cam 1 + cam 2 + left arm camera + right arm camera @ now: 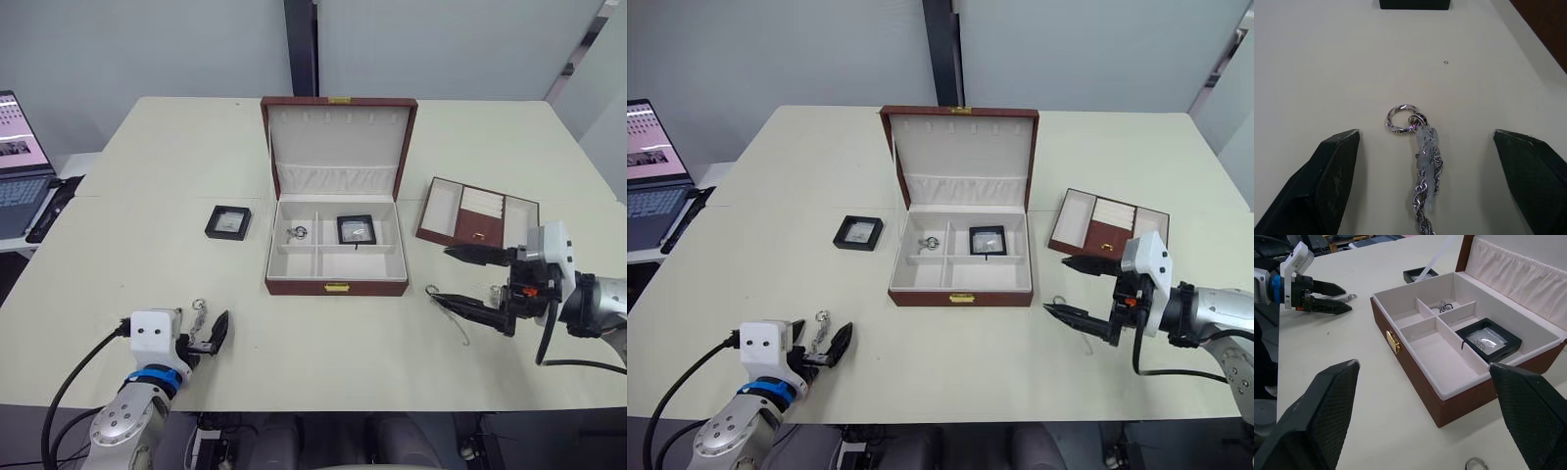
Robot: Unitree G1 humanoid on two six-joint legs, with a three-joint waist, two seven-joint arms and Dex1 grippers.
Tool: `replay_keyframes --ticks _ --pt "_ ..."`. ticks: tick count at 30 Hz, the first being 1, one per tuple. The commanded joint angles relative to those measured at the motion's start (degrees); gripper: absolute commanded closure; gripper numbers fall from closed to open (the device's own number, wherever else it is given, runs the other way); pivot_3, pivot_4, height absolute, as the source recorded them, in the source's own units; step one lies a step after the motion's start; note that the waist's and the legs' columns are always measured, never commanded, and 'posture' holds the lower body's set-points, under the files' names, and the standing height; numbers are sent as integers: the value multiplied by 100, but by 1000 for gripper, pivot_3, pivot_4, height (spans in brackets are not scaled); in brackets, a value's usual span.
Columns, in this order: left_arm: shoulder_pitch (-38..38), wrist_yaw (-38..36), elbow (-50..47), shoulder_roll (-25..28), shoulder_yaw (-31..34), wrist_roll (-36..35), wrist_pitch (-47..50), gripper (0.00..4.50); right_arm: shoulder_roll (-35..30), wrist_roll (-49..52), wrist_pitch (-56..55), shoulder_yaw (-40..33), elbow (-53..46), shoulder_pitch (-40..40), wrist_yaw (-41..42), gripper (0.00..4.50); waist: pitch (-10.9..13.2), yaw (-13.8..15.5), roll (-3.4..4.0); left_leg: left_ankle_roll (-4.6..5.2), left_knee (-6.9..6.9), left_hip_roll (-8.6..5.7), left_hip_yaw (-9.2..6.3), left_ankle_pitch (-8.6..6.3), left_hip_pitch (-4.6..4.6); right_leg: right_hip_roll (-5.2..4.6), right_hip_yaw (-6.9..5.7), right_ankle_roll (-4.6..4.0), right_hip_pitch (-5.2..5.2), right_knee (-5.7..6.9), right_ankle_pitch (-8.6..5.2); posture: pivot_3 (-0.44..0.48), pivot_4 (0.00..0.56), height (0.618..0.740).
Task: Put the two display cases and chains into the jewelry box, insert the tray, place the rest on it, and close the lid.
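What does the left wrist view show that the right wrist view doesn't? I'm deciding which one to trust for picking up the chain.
The left wrist view adds a close look at the chain: its links and ring lie flat on the table between the fingers of the open left tool. The right wrist view adds the open jewelry box, with one display case and a small silver piece in its compartments. Both include the table, the chain and the other display case outside the box.

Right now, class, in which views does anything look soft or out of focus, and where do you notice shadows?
Left wrist view: the chain and its ring are crisp, while the near fingertips look soft. Right wrist view: the jewelry box is sharp, the close fingers blurred. Left eye view: even light, with faint shadow beneath the right gripper.
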Motion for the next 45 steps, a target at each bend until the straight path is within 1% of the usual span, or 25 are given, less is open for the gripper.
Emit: replay_keyframes --ticks 1,8,13,14,16,19,25,28,33,37,41,45 --pt "68 -49 165 121 -62 61 26 6 -65 57 -37 -102 -126 -31 -8 0 -2 0 3 0 0 0 0 0 1 0 0 0 1 0 0 0 150 740" --pt "129 -166 360 160 8 -159 141 6 -114 62 -13 -135 -101 -68 -6 0 -15 -2 25 1 -4 -1 -2 -1 20 0 -1 0 27 -14 0 0 150 740" --pt "123 -108 401 179 -16 -174 176 6 -107 47 -16 -120 -135 -30 -31 0 -19 -8 32 3 -22 1 -10 -3 77 1 -3 1 92 -52 0 0 150 740" --pt "124 -99 398 181 -22 -174 189 399 -106 49 -14 -122 -134 -27 -35 0 -19 -8 33 5 -24 0 -9 -4 82 2 -3 1 98 -56 0 0 150 740" --pt "130 -86 385 182 -29 -181 213 859 -102 52 -11 -126 -130 -26 -43 0 -21 -7 36 10 -23 1 -10 -7 86 2 -4 1 105 -62 0 0 150 740" --pt "142 -71 359 174 -48 -176 220 1844 -92 12 -28 -110 -122 -13 -68 0 -25 -3 42 11 -24 0 -15 -8 86 1 -8 1 113 -71 0 0 150 740" --pt "85 -60 354 193 -32 -176 212 3648 -74 35 -21 -107 -154 10 -89 0 -27 -2 46 12 -24 -1 -26 -9 95 1 -16 1 131 -80 0 0 150 740" --pt "62 -52 362 197 -33 -182 224 4447 -76 53 -18 -111 -163 18 -95 0 -27 -2 47 12 -24 -1 -27 -9 95 1 -17 1 132 -81 0 0 150 740" --pt "-107 -66 435 260 18 -192 183 4484 -104 156 4 -150 -214 90 -26 0 -27 1 47 12 -24 -2 -31 -9 95 1 -20 1 133 -82 0 0 150 740" --pt "-361 -180 387 448 120 -287 238 4484 -117 189 -38 -142 -231 126 40 0 -27 2 46 12 -24 -3 -34 -9 94 1 -22 1 134 -83 -1 0 150 740" --pt "-662 -373 312 815 112 -367 433 4484 -129 196 -53 -176 -259 138 65 0 -21 2 37 12 -25 -2 -38 -9 92 1 -25 1 133 -84 -1 0 150 740" --pt "-1160 -714 161 1289 194 -680 804 4484 -93 261 -53 -322 -313 127 -42 0 -12 4 23 11 -25 -1 -40 -9 89 1 -26 1 132 -86 -1 0 150 740"
